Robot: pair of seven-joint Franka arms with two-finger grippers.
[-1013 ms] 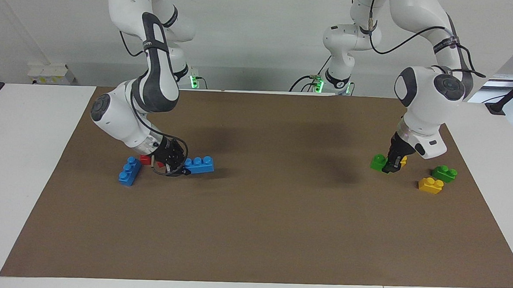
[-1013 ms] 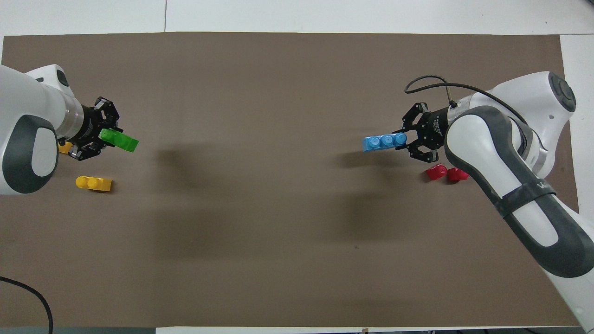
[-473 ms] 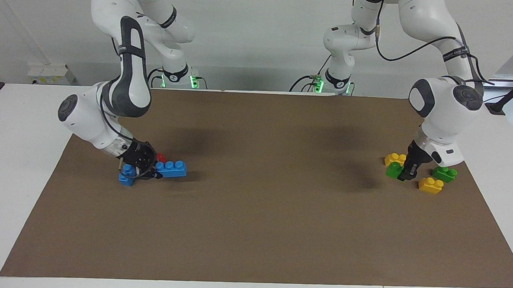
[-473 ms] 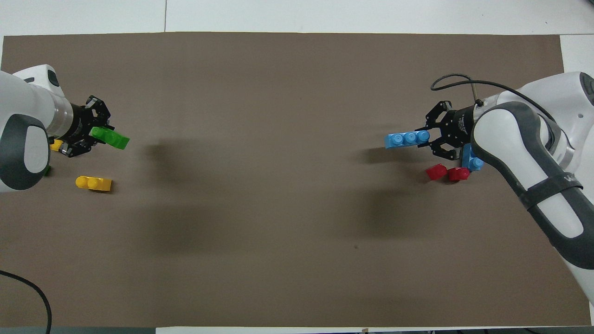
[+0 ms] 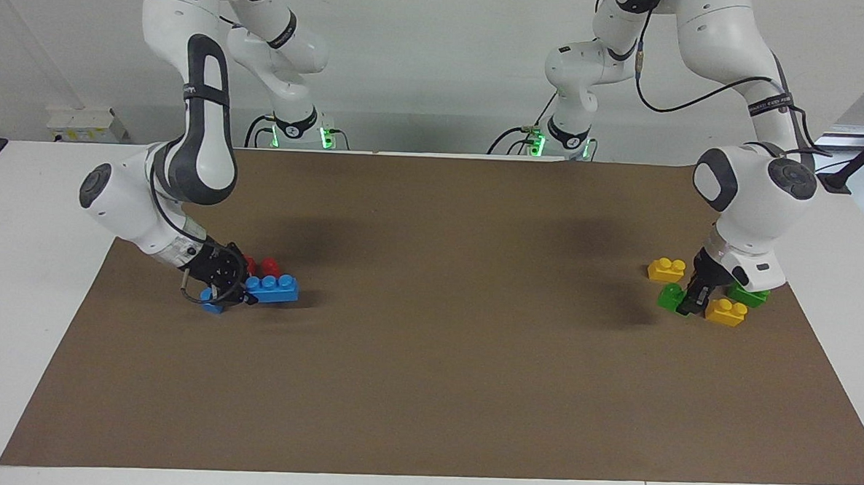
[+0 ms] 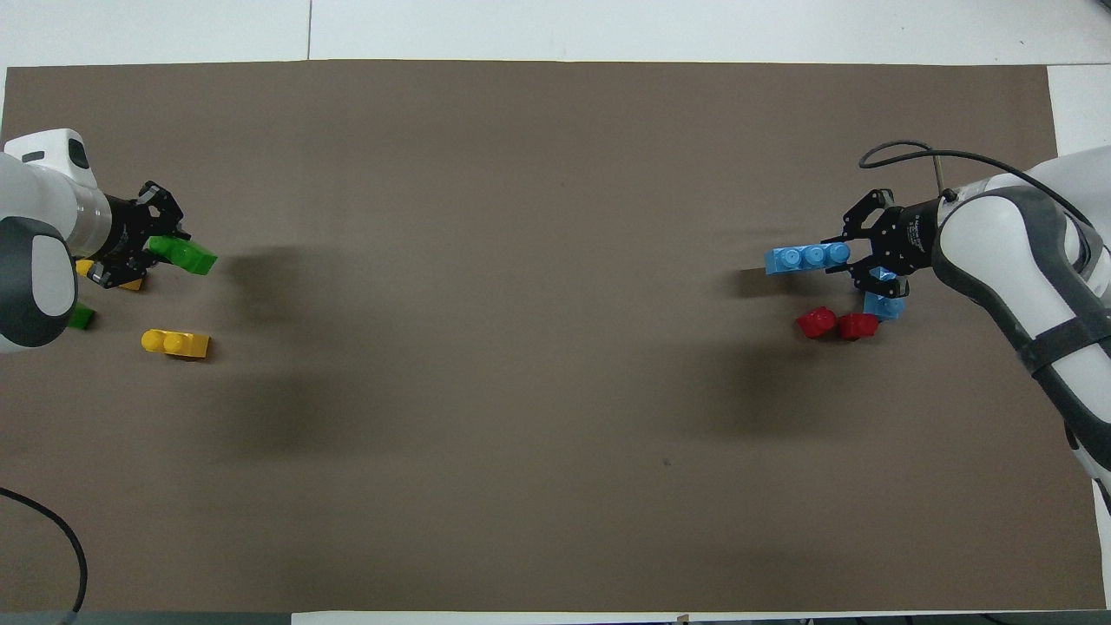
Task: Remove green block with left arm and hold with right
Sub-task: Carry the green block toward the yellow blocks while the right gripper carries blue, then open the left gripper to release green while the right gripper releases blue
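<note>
Brown mat (image 5: 425,388) — green block (image 5: 669,296) clamped in left gripper (image 5: 688,303).

occluded: my right gripper (image 5: 244,292) covers most of second blue brick (image 5: 213,306) | my left wrist hides most of other green block (image 6: 81,318) and a yellow brick (image 6: 85,268) from overhead | cropped: both my arms cut by overhead frame edges
</note>
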